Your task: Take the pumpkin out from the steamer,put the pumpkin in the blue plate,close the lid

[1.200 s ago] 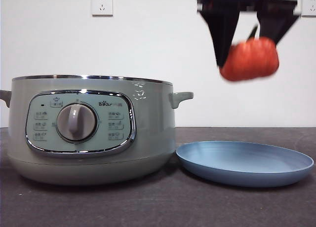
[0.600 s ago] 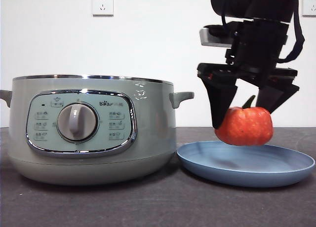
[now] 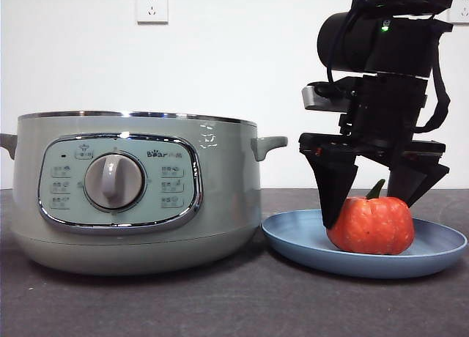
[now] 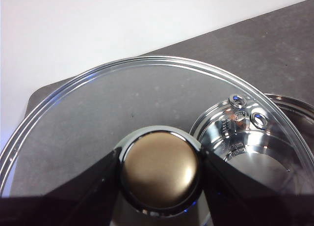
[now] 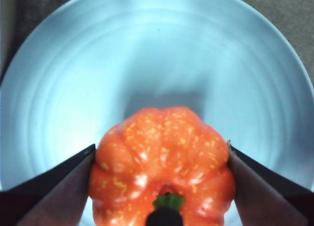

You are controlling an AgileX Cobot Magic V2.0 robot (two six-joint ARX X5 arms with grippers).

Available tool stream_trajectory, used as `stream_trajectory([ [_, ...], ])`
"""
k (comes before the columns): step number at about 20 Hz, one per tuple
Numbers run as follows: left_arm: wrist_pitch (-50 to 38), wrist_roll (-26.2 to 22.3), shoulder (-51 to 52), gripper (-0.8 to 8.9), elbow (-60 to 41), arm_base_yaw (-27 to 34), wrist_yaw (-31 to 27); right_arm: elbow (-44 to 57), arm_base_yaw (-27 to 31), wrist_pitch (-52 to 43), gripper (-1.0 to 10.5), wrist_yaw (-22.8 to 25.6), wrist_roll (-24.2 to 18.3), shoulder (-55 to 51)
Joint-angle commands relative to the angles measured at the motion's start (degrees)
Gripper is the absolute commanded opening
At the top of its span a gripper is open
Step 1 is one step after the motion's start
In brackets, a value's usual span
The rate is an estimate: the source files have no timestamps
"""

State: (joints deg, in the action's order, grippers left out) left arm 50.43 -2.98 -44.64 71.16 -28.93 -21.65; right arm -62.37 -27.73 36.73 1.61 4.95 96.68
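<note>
On the left of my front view the steamer [image 3: 135, 190] stands open on the bench [image 3: 220, 300], well clear of the working pincer. My left pincer [image 4: 159, 174] is out of that view; its wrist camera shows it pinching the knob of the lid [image 4: 98, 113], the open pot visible through the glass beyond. I judge the lid stiff, fairly heavy, breakable and slick at its chrome rim, so the knob is the right hold.

To the right, the blue plate [image 3: 308, 242] lies just beside the steamer. My right pincer [image 3: 374, 198] comes down from above it, its jaws pressed on either flank of the pumpkin [image 3: 371, 226], which sits on the plate directly beneath. The pumpkin looks light, smooth and rounded, likely to roll, so its widest sides suit better than the stem.
</note>
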Motion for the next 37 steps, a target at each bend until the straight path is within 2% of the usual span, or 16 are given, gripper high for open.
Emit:
stream_trajectory([
  [1, -2.9, 0.0, 0.2, -0.09, 0.5, 0.0, 1.2, 0.5, -0.2, 0.2, 6.3, 0.4, 1.2, 1.5],
  [8, -4.0, 0.0, -2.7, -0.09, 0.5, 0.0, 7.1, 0.5, -0.2, 1.7, 6.3, 0.2, 1.2, -2.1],
  [17, -12.4, 0.0, -13.7, -0.09, 0.5, 0.0, 20.1, 0.5, 0.0, 2.6, 6.3, 0.4, 1.2, -19.9],
  [22, -14.8, 0.0, -21.6, -0.09, 0.5, 0.0, 23.0, 0.5, 0.5, 2.3, 6.3, 0.5, 1.2, -27.6],
  [24, -15.8, 0.0, -24.4, -0.09, 0.5, 0.0, 23.6, 0.5, 0.8, 2.4, 6.3, 2.0, 1.2, -29.2],
  [25, -16.2, 0.0, -25.8, -0.09, 0.5, 0.0, 23.6, 0.5, 0.9, 2.4, 6.3, 3.3, 1.2, -29.8],
  [34, -16.6, 0.0, -33.9, -0.09, 0.5, -0.1, 23.7, 0.5, 1.5, 3.0, 6.3, 3.3, 1.2, -31.0],
  [37, -16.4, 0.0, -35.4, -0.09, 0.5, 0.0, 26.8, 0.5, 1.5, 3.0, 6.3, 3.3, 1.2, -31.0],
])
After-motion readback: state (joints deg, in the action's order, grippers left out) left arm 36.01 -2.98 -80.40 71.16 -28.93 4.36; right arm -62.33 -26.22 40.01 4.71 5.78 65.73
